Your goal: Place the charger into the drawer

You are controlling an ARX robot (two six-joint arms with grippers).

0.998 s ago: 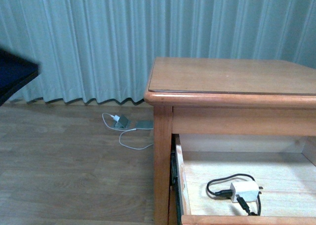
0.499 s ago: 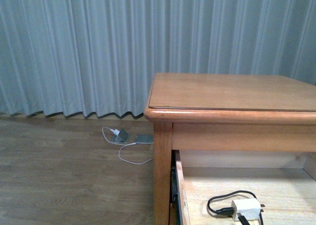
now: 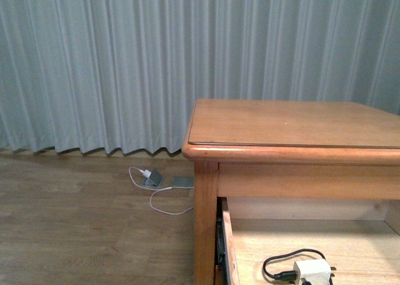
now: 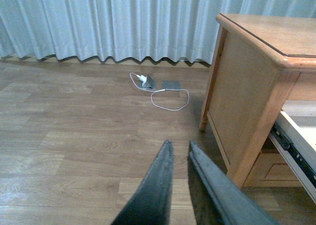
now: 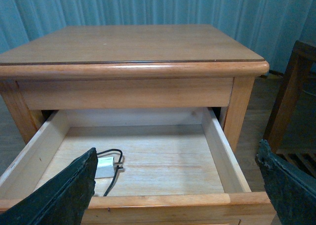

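Charger (image 3: 312,271) lies inside the open drawer (image 5: 220,145), on its pale base toward one side. Placement appears done; at most, closing the drawer remains. Right claw (image 5: 176,150) is spread wide, empty, before the drawer front. Left claw (image 4: 177,143) is nearly together, empty, over the floor (image 4: 74,136). White-cabled charger (image 3: 153,177) lies by the curtain (image 3: 94,66) — no obstruction seen.

Home room — pleated curtains (image 3: 94,66), wood-plank floor (image 3: 75,235), honey-wood dresser (image 3: 287,122)
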